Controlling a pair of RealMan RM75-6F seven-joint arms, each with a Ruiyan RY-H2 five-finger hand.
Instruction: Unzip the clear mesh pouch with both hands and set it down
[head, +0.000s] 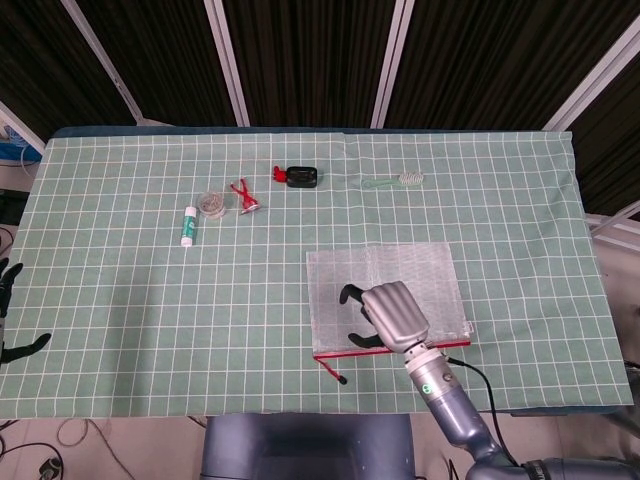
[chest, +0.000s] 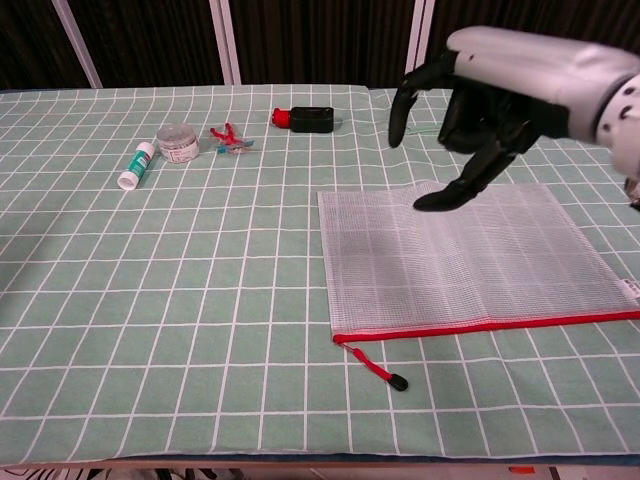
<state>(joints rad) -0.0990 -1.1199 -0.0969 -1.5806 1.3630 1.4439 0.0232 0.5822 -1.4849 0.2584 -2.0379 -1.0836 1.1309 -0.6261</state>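
Right hand above pouch, fingers spread, empty.
Zipper shut, pull nearest robot for reach; left hand at table edge, fingers apart.

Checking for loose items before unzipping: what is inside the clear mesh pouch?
The clear mesh pouch lies flat, and only the checked cloth shows through it. The right hand above hides its far edge.

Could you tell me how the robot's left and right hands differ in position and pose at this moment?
The right hand hangs above the mesh pouch, while the left hand sits off the table's left edge. The right hand shows in both views; the left only partly, in the head view. Both hold nothing, fingers apart.
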